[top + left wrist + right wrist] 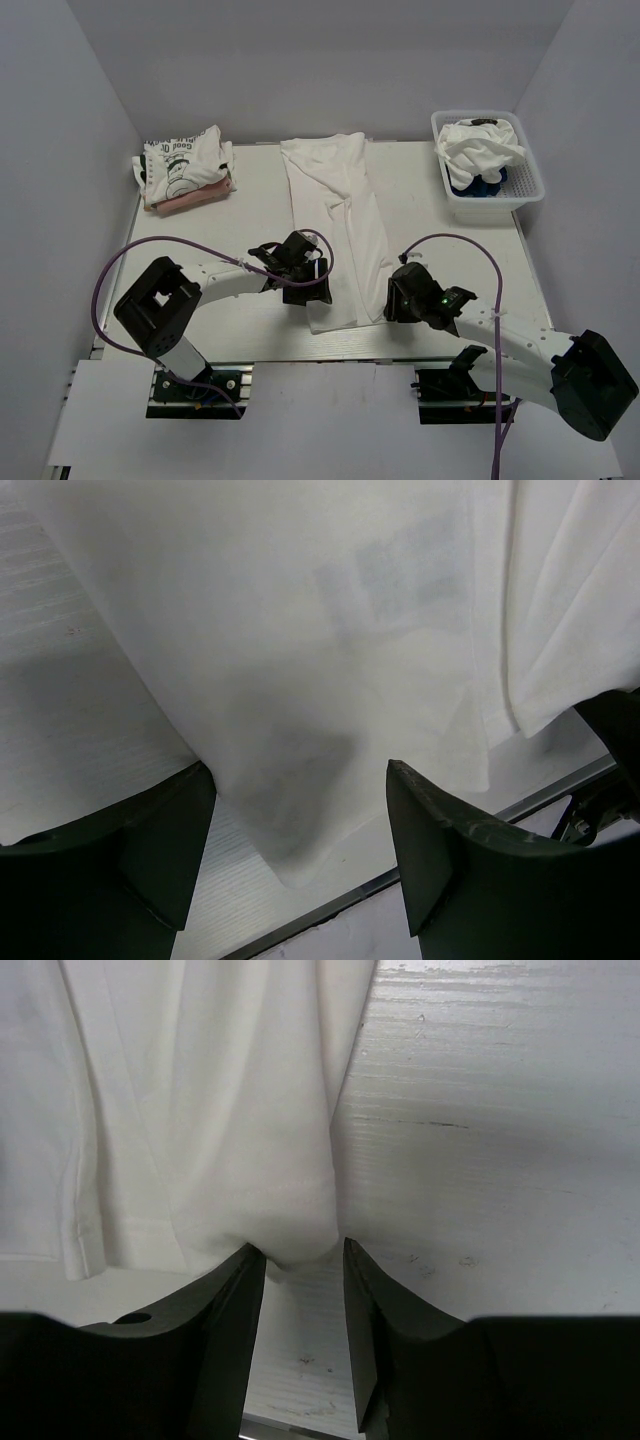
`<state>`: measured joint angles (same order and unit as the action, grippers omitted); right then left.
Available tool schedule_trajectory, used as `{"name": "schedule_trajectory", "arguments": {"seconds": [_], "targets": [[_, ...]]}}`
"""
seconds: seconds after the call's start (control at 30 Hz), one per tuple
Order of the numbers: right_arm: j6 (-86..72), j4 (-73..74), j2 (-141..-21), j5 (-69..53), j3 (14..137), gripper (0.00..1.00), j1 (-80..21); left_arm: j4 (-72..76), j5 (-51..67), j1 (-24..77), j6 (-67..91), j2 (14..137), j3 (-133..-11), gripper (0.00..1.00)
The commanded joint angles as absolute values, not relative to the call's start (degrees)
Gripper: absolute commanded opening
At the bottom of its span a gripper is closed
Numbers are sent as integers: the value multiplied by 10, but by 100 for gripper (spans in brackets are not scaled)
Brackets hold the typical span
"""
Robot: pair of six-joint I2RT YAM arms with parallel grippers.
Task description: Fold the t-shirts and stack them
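A long white t-shirt (340, 215), folded lengthwise, lies down the middle of the table. My left gripper (312, 288) is at its near left corner. In the left wrist view the jaws stand wide open on either side of that shirt corner (290, 845), touching nothing. My right gripper (392, 302) sits at the near right corner. Its jaws are narrow but still apart, and the hem corner (295, 1245) bulges between the fingertips. Folded t-shirts (186, 165), white with black lettering over a pinkish one, are stacked at the back left.
A white lattice basket (520, 190) at the back right holds a crumpled white shirt (480, 145) and a blue one (478, 184). The table's near edge (330, 900) runs close to both grippers. Grey walls close in the left, right and back.
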<state>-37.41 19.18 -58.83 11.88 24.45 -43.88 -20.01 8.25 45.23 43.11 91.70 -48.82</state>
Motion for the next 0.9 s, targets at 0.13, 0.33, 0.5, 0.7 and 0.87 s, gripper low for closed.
{"name": "schedule_trajectory", "arguments": {"seconds": [0.13,0.33,0.5,0.7,0.87], "targets": [[-383,157,-599,146,239,37,-433,-226,43,454,424,942,-472,79],[-388,139,-610,163,230,24,-432,-226,43,454,424,930,-467,84],[-371,149,-589,154,244,0,-433,-233,37,454,424,924,-467,88],[-409,368,-630,186,313,0,-436,-239,32,454,424,918,-472,99],[-470,500,-700,208,352,0,-449,-239,32,454,424,918,-472,99]]}}
